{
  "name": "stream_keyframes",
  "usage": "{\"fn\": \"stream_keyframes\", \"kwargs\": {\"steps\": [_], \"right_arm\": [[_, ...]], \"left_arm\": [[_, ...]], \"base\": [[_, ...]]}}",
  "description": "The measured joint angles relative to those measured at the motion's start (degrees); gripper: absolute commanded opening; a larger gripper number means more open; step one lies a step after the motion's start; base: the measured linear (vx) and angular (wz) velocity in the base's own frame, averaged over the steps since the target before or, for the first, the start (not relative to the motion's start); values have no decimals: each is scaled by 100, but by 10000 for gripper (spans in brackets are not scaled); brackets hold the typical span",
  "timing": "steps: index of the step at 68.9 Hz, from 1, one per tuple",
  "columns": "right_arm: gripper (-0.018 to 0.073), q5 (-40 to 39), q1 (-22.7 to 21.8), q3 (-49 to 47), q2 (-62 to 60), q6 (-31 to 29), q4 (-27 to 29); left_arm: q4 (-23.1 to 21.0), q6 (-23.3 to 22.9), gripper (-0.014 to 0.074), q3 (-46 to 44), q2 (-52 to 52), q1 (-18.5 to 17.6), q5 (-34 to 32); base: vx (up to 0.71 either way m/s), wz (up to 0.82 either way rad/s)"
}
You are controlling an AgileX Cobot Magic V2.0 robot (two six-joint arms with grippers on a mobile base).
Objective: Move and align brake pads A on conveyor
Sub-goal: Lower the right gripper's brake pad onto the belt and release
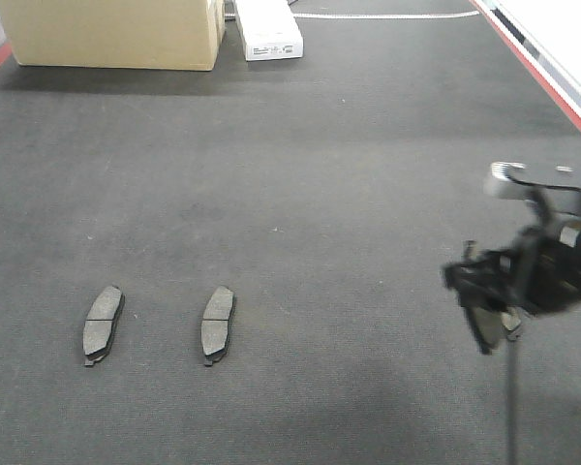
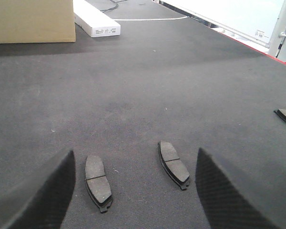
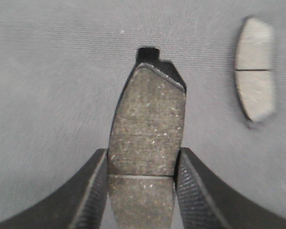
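I've got one brake pad (image 3: 145, 143) clamped by its long edges in the right gripper (image 3: 142, 191), held above the conveyor (image 1: 300, 174), with two more pads (image 1: 103, 324) (image 1: 217, 322) lying side by side on the belt and another (image 3: 255, 76) lying flat beyond it. The left gripper (image 2: 133, 191) hangs spread and empty over that pair. My worry is the narrow edge grip: the pad could twist or slip on release and land crooked against the row.

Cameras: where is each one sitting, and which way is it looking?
Front camera: up high, looking down the conveyor at two brake pads; right claw shows.
Left wrist camera: low behind the left claw, facing the same two pads; its fingers show.
Right wrist camera: looking down at the pad its claw holds.
Front and left wrist views share both pads and the cardboard box.
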Motion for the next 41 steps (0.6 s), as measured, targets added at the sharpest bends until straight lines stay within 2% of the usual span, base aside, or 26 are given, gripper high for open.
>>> {"fn": "stream_keyframes", "kwargs": {"steps": [8,18,27,33,41], "right_arm": [[27,-14,311,-455,765,289,-105],[32,-172,893,-903,1718,950,-436],[55,-264,1130,-1327,2333,1492,-601],[105,-270,1146,-1528,2653,1675,-680],[246,-270,1146,-1689,2989,1751,-817]], "left_arm": [[0,0,513,0,0,0,0],[0,0,513,0,0,0,0],[0,0,513,0,0,0,0],[0,0,513,0,0,0,0],[0,0,513,0,0,0,0]], "base": [[0,0],[0,0],[0,0],[0,0],[0,0]]}}
